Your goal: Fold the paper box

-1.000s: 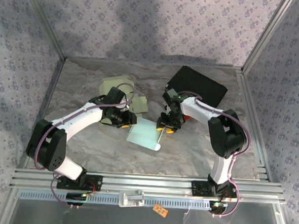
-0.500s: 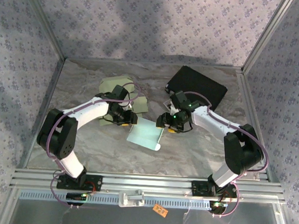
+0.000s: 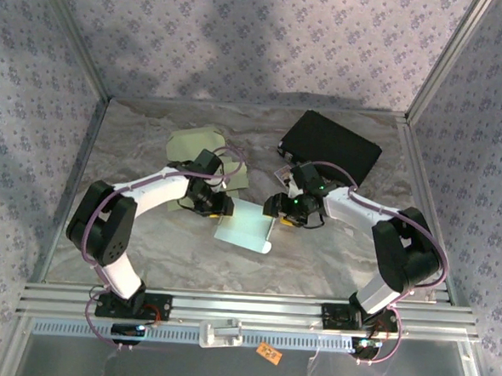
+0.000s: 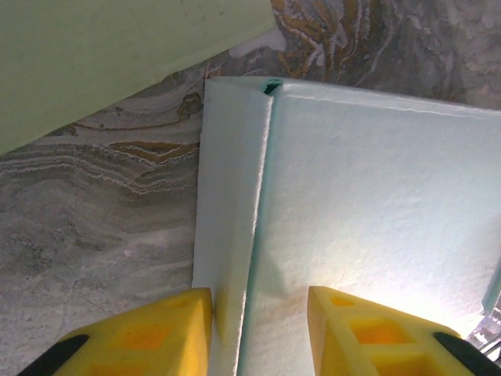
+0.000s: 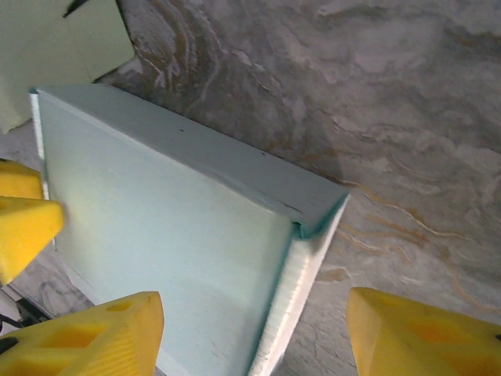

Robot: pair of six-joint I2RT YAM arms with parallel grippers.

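Paper box (image 3: 247, 226) at table (image 3: 331, 265) centre, partly formed: one wall and corner up, rest likely still to fold. Near-square from above, long axis unclear; side edges run roughly 1-to-7 o'clock. Left gripper (image 3: 218, 207) at its 10 o'clock edge, jaws apart astride fold. Right gripper (image 3: 280, 210) at 2 o'clock corner, jaws wide apart.

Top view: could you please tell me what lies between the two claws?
The box lies between left claw and right claw, in the top view.
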